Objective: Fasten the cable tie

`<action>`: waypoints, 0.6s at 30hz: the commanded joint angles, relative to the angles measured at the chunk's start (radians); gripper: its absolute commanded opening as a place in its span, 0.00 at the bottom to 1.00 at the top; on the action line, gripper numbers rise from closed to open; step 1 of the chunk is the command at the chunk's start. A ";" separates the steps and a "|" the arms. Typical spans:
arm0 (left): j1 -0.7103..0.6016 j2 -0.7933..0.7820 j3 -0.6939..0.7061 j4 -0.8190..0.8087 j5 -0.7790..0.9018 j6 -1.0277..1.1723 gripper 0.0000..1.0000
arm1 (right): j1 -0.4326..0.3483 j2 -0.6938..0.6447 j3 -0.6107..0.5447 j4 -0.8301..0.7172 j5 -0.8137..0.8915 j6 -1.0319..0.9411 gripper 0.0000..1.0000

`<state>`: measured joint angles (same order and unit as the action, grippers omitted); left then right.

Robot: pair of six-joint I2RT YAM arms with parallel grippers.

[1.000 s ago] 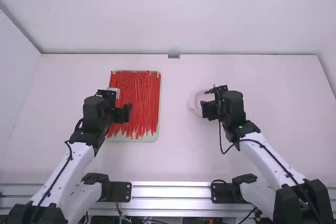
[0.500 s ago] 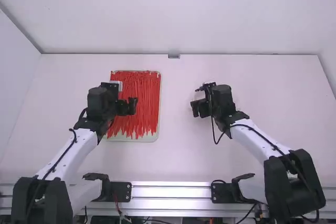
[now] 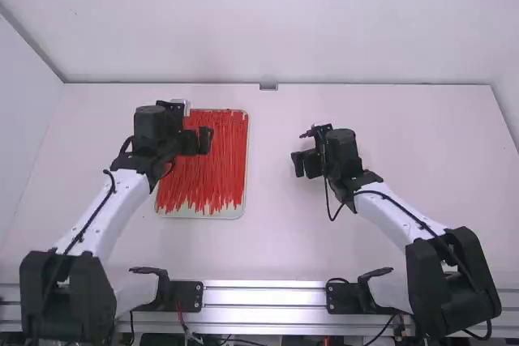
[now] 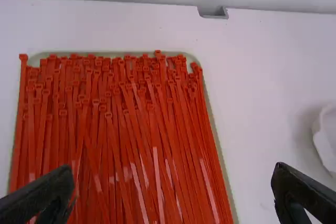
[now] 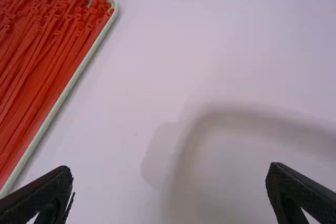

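A heap of red cable ties (image 3: 207, 160) lies on a pale tray (image 3: 244, 169) left of the table's middle. My left gripper (image 3: 200, 141) hovers over the heap's far half, open, with nothing between its fingers. In the left wrist view the ties (image 4: 115, 129) fill the tray (image 4: 207, 108) below the open gripper (image 4: 168, 203). My right gripper (image 3: 302, 162) hangs over a white thing to the right of the tray, open and empty. The right wrist view shows the tray's corner with ties (image 5: 42, 45) and the gripper (image 5: 168, 198) above the white thing.
A small grey bracket (image 3: 268, 86) sits at the table's far edge. A white crumpled thing (image 4: 326, 139) lies on the table right of the tray. White walls rise at the left and the back. The table's right half is otherwise bare.
The left gripper has moved away from the camera, from the heap's middle to its far half. The right gripper has shifted left, covering the white thing seen beside it earlier.
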<state>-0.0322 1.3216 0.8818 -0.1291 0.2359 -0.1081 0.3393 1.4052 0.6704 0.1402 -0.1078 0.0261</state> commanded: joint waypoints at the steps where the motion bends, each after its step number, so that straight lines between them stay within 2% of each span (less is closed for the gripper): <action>1: -0.007 0.110 0.074 -0.015 0.008 0.025 1.00 | 0.000 0.007 0.037 0.008 0.005 0.003 0.98; 5: -0.007 0.275 0.200 -0.046 0.007 0.035 0.96 | -0.016 0.007 0.037 0.017 0.004 -0.007 0.98; 8: -0.008 0.365 0.282 -0.088 -0.005 0.051 0.88 | -0.038 0.007 0.037 0.013 0.003 0.011 0.98; 9: -0.008 0.404 0.319 -0.107 -0.028 0.042 0.76 | -0.046 0.007 0.037 0.011 0.003 0.024 0.98; 10: -0.008 0.430 0.342 -0.118 -0.047 0.040 0.72 | -0.052 0.007 0.037 0.010 0.002 0.023 0.98; 18: -0.019 0.532 0.370 -0.064 -0.073 0.023 0.61 | -0.042 0.007 0.037 0.006 -0.003 0.030 0.98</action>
<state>-0.0345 1.8271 1.2312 -0.1982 0.1741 -0.0830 0.2852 1.4052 0.6739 0.1501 -0.1059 0.0490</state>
